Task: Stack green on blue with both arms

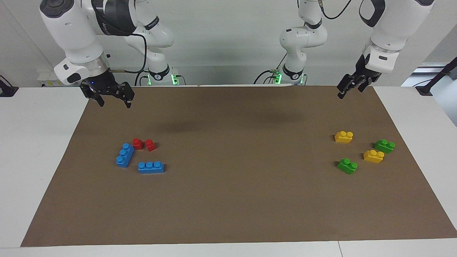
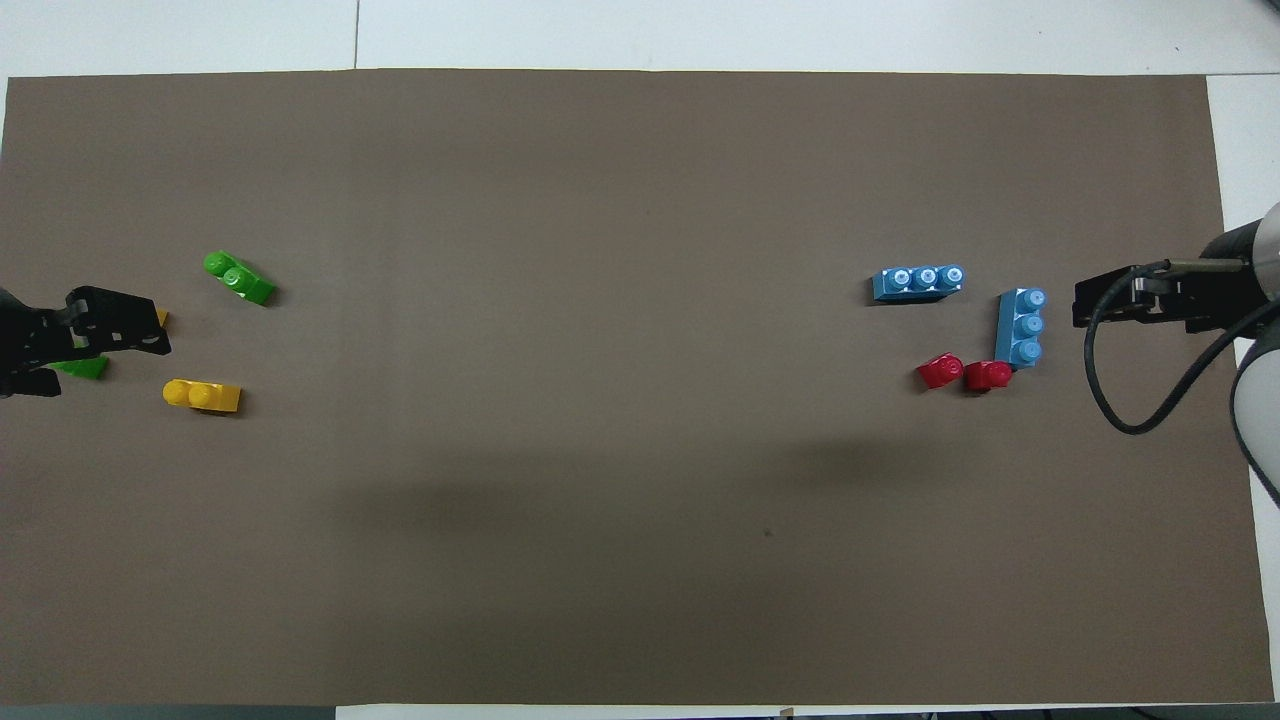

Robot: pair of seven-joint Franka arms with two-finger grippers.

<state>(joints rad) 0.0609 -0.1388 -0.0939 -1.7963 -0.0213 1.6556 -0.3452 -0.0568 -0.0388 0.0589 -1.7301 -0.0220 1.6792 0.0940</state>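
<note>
Both raised, jaws wide, empty: left gripper (image 1: 350, 90) turned edge-on over mat (image 1: 228, 200) end, right gripper (image 1: 113, 100) likewise

place: probably a robotics lab | evidence: two white arms (image 1: 76, 34), brown mat (image 1: 235, 200) on white table (image 1: 35, 142)

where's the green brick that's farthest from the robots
The green brick lies on the brown mat toward the left arm's end, beside a yellow brick.

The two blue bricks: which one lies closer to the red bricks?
The blue brick nearer the robots, set at a slant; one end nearly meets a red brick. The other blue brick lies apart, farther from the robots.
</note>
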